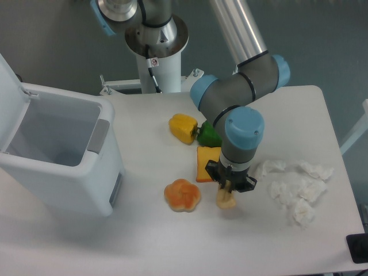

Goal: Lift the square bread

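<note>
The square bread [226,200] is a small pale beige block on the white table, right of the round orange-brown bun [182,195]. My gripper [229,187] points straight down over it, with its fingers around the bread's upper end. Most of the bread is hidden by the wrist; only its lower end shows. The bread appears to rest on the table. I cannot make out how far the jaws have closed.
A flat orange-yellow slab [207,163] lies just left of the gripper. A yellow pepper [183,127] and a green pepper [209,135] lie behind it. Crumpled white tissues [298,186] lie to the right. A large white open bin [57,155] stands at the left.
</note>
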`<state>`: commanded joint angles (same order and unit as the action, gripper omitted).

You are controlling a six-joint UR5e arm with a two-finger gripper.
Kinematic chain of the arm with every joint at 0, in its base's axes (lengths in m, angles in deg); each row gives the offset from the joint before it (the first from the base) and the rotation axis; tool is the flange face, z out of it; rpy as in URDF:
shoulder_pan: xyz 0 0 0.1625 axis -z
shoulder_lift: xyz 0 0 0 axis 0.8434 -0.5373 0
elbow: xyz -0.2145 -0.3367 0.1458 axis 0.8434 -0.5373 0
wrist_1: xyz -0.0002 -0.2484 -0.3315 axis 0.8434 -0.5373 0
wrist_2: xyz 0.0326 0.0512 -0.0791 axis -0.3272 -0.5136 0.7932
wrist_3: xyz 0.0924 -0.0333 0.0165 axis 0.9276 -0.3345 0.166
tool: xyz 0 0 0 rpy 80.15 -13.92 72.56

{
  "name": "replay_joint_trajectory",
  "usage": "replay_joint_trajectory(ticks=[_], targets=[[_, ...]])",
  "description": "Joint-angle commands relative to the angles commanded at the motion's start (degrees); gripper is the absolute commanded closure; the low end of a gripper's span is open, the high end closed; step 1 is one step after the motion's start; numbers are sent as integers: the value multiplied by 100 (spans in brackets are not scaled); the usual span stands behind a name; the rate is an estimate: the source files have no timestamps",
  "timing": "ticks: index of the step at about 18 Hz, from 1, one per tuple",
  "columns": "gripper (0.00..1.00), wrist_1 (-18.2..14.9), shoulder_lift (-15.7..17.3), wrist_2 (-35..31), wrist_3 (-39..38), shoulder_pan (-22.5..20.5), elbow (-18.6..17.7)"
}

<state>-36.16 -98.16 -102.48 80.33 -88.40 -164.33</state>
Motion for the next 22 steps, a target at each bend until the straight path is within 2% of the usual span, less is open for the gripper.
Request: replay_joint_trajectory(ticks=[6, 14, 18, 22], targets=[[70, 0, 167, 9, 422, -263, 141], [60, -88, 281, -44, 984, -351, 510], [54, -369, 430, -61, 1467, -448, 537], [54, -413, 509, -184, 1538, -448, 537]])
